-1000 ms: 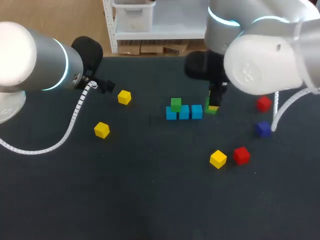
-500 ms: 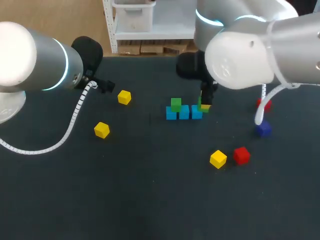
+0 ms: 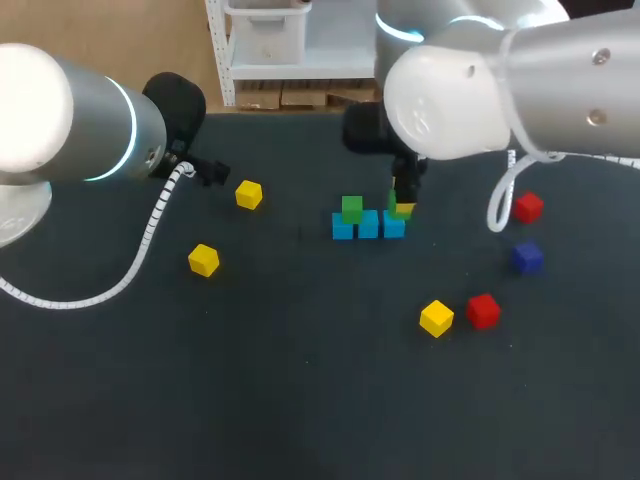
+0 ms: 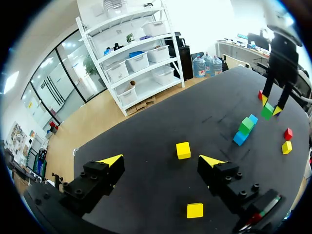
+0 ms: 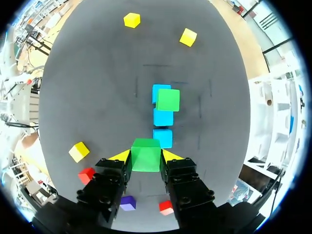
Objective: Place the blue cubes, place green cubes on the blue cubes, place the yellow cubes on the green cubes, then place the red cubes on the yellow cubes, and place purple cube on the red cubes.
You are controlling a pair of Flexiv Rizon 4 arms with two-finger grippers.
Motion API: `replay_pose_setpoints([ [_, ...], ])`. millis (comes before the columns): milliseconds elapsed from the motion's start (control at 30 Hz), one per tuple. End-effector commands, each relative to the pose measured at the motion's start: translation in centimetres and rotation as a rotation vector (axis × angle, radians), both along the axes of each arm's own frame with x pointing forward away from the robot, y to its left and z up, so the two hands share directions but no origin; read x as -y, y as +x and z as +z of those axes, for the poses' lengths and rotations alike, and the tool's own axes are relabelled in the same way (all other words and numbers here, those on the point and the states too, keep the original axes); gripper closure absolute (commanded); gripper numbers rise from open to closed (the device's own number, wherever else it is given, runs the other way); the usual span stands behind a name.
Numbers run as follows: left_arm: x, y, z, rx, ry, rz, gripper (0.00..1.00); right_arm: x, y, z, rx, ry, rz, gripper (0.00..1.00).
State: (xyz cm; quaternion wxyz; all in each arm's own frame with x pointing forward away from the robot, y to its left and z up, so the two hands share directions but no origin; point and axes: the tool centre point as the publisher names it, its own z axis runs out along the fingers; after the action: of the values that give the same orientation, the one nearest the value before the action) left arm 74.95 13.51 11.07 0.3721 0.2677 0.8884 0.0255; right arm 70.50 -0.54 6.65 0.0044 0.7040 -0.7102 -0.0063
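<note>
Nearest the robot's edge of the table (image 3: pixel 300 420) lie a yellow cube (image 3: pixel 436 318) and a red cube (image 3: pixel 483 310), just beside each other and well apart from the build. I judge them stock for the upper layers. A little farther out, the purple cube (image 3: pixel 527 258) sits alone on the right and a second yellow cube (image 3: pixel 203 260) alone on the left, both flat and loose.

At mid-table stands the blue row (image 3: pixel 368 225), three blue cubes side by side with small gaps as the base layer. A placed green cube (image 3: pixel 352 208) rests across its left-end and middle cubes. The right gripper (image 5: pixel 146 155) hangs over the row's right end, its jaws narrowed onto a second green cube (image 5: pixel 145 162). It grips the cube on two opposite sides, so the underside is free to land flat. Whether this cube touches the blue one beneath, I cannot tell. By my reading the green layer is under way, and yellow, red and purple are not begun.

Farther back lie a second red cube (image 3: pixel 528 207) on the right and a third yellow cube (image 3: pixel 248 194) on the left. Beyond that, the left gripper (image 4: pixel 161 161) hangs with jaws wide and nothing between them, likely parked clear of the build.

As for holders, the only thing bearing another is the blue row, which carries that one green cube
</note>
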Motion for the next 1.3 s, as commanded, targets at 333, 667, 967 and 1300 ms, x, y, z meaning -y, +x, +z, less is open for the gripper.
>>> replay_pose_setpoints([
  [333,-0.1,0.1,0.0,-0.002,-0.001,-0.004,0.00,-0.9,1.8,-0.8,-0.055,0.002,0.029,1.00],
  [667,-0.1,0.1,0.0,-0.002,-0.001,-0.004,0.00,-1.7,2.3,-1.3,-0.067,-0.013,0.057,1.00],
  [967,-0.1,0.1,0.0,-0.002,-0.001,-0.004,0.00,-2.0,2.5,-2.2,-0.082,-0.037,0.081,1.00],
  [1300,-0.1,0.1,0.0,-0.002,-0.001,-0.004,0.00,-2.1,2.4,-2.7,-0.097,-0.046,0.082,1.00],
])
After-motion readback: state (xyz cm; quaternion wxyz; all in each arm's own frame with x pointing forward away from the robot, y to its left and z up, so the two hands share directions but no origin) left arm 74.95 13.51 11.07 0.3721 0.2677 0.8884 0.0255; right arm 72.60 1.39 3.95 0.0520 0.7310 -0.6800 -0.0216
